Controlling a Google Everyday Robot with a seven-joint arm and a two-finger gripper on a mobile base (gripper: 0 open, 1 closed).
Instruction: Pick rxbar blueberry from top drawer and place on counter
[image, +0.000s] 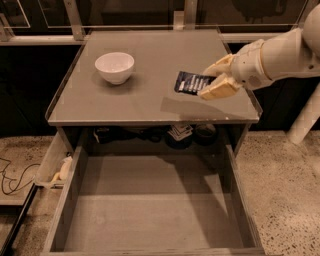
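My gripper (212, 81) reaches in from the right and is shut on the rxbar blueberry (191, 82), a dark navy wrapper with white text. It holds the bar a little above the right part of the grey counter (150, 95); a shadow falls on the counter under it. The top drawer (150, 210) stands pulled out below the counter, and its flat grey floor shows nothing on it.
A white bowl (114, 67) stands on the counter's left part. Dark items (180, 134) sit in the recess under the counter's front edge. A smaller side drawer (55, 167) sticks out at the left. Speckled floor lies to the right.
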